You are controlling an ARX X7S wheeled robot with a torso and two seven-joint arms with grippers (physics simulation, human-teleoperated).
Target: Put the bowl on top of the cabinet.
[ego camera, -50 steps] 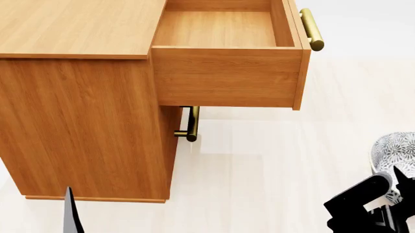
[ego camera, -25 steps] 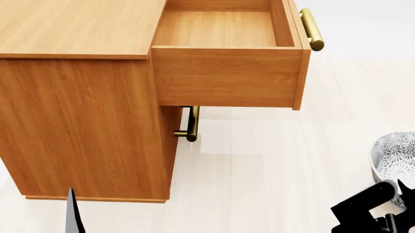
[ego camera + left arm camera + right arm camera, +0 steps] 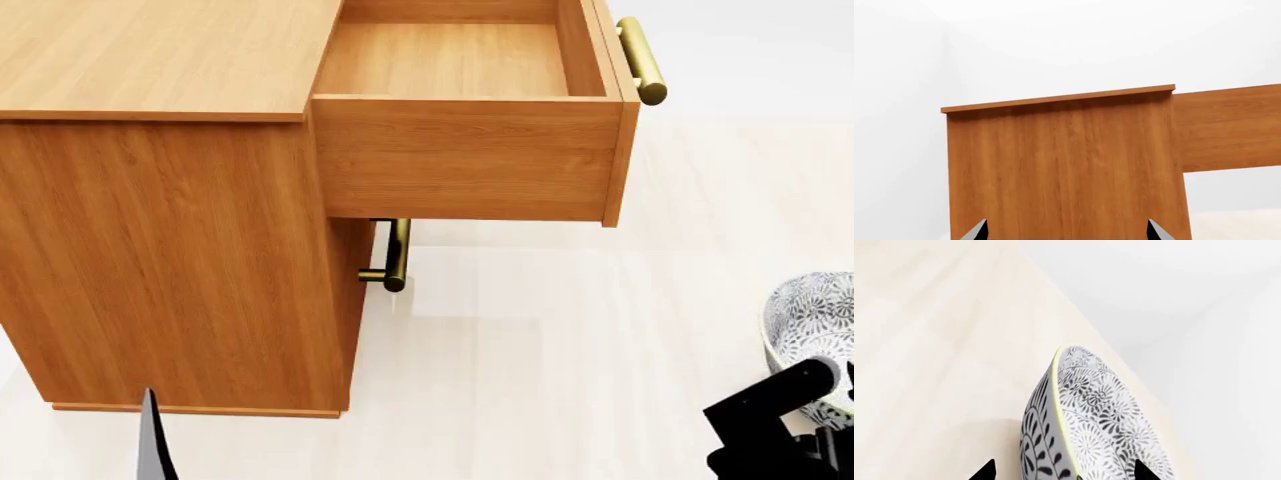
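Observation:
The bowl [image 3: 817, 318], white with a dense dark floral pattern, sits on the pale floor at the right edge of the head view. In the right wrist view, the bowl [image 3: 1101, 415] has its rim running between the two fingertips of my right gripper [image 3: 1064, 472]. That gripper is open, with one fingertip outside the wall and one over the inside, and a gap on each side. The orange-brown cabinet [image 3: 174, 250] fills the left of the head view, its flat top [image 3: 147, 50] bare. My left gripper [image 3: 1066, 232] is open and holds nothing, facing the cabinet's side panel [image 3: 1067, 165].
The cabinet's top drawer [image 3: 454, 60] is pulled out and empty, and its brass bar handle [image 3: 642, 62] juts out to the right. A lower brass handle [image 3: 395, 256] sticks out beneath it. Pale floor [image 3: 574, 350] lies between the cabinet and the bowl.
In the head view my right gripper has slid to the right, uncovering more of the bowl. The bowl, the cabinet and the left arm look the same.

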